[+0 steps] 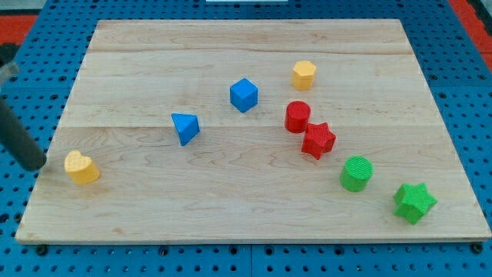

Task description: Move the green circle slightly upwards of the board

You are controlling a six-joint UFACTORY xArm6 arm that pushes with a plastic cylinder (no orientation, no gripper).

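Observation:
The green circle (357, 173) is a short green cylinder on the wooden board (246, 215), at the view's lower right. A green star (414, 202) lies just right of and below it. A red star (318, 140) lies up and left of it, touching a red cylinder (297, 117). My tip (37, 166) is at the far left edge of the board, the dark rod slanting down from the view's upper left. The tip is far from the green circle and stands just left of a yellow heart (81, 168).
A blue triangle (185, 128) and a blue cube (244, 95) lie left of centre and at centre. A yellow hexagon (304, 75) lies toward the top. A blue pegboard table (461, 115) surrounds the board.

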